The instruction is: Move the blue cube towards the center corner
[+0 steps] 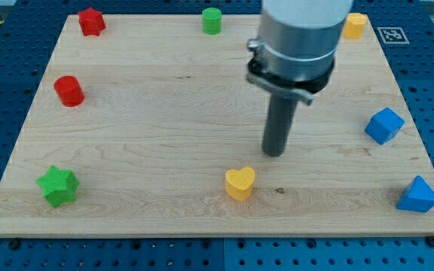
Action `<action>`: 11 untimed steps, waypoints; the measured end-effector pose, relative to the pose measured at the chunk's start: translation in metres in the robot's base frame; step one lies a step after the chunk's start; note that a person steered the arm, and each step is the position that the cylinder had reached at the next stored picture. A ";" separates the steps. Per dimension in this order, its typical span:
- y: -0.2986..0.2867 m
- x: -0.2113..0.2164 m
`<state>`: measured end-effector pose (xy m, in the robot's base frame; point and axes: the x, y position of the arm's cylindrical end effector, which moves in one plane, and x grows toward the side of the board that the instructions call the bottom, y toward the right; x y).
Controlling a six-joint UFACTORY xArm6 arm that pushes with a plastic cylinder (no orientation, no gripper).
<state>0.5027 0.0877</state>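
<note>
**A:** Claw first, what's its state?

**B:** No claw on this arm, so neither wide, narrow nor holding; it ends in a rod, and my tip [275, 153] rests on the table [164, 105] just right of the middle, touching no block. The yellow heart [239, 183] is nearest, at about seven o'clock from my tip.

**A:** And the blue cube?

**B:** Well apart, at about three o'clock from my tip, near the table's right edge: blue cube [384, 125]. I judge the push not yet begun; the approach and the whole shove toward the centre remain.

**A:** Anything else?

**B:** A blue triangular block [417, 196] at four o'clock, a yellow block [355, 25] at one, a green cylinder [212, 20] at eleven, a red star [91, 21] and red cylinder [69, 90] toward ten, a green star [57, 186] at eight.

**A:** Containers?

**B:** None visible.
</note>
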 end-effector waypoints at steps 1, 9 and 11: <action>0.063 -0.001; 0.185 -0.010; 0.183 -0.012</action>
